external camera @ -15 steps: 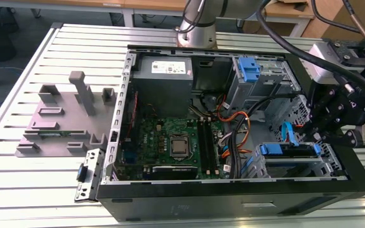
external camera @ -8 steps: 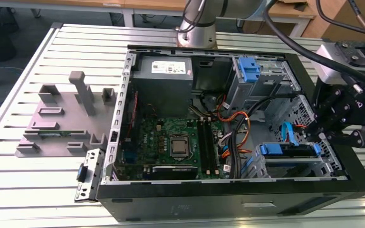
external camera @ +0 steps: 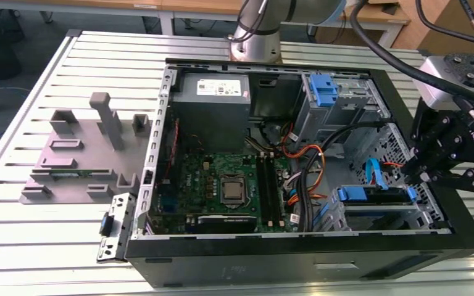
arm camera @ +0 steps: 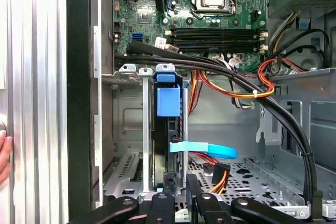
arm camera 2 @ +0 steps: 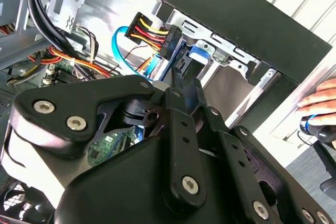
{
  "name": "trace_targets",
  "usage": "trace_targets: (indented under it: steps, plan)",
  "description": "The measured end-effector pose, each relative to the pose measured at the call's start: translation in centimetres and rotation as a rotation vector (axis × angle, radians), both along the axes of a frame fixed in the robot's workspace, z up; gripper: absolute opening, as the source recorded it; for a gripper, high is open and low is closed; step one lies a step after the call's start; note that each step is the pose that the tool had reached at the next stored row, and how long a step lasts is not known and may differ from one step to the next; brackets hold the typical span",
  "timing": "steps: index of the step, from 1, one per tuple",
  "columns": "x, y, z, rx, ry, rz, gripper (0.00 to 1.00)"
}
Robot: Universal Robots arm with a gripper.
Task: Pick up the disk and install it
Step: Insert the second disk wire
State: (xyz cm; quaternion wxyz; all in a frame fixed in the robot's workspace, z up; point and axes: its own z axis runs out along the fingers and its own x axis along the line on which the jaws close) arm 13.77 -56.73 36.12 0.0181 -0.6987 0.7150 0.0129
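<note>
— So where is the disk point(arm camera: 168, 129)?
— It stands on its edge in the metal bay point(arm camera: 144, 129) at the corner of the open computer case point(external camera: 303, 256), blue rail point(arm camera: 168, 102) showing.
— And the claw point(arm camera: 181, 195)?
— Right at the disk's end, fingers close together. I cannot tell if it pinches it.
— Anything else?
— A hand point(arm camera 2: 320, 103) rests on the worktop point(external camera: 39, 240) beside the case.

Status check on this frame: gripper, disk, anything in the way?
Gripper at the drive cage. Blue-railed black disk seated on edge in the metal bay. Light-blue flat cable and black cable bundle nearby.
</note>
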Motion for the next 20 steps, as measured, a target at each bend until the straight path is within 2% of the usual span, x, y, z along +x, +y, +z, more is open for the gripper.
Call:
trace_targets:
  steps: [6,7,8,10,12,13,17,20]
  plan:
    - [0.01,0.0,0.0,0.0003,0.0,0.0,0.25]
    - [0.01,0.0,0.0,0.0003,0.0,0.0,0.31]
    - [0.01,0.0,0.0,0.0004,0.0,0.0,0.31]
    - [0.01,0.0,0.0,0.0005,0.0,0.0,0.42]
    - [0.01,0.0,0.0,0.0005,0.0,0.0,0.42]
    - [0.01,0.0,0.0,0.0006,0.0,0.0,0.49]
    - [0.01,0.05,-0.02,0.0008,0.0,0.0,0.49]
    - [0.01,0.38,-0.11,0.0008,0.0,0.0,0.49]
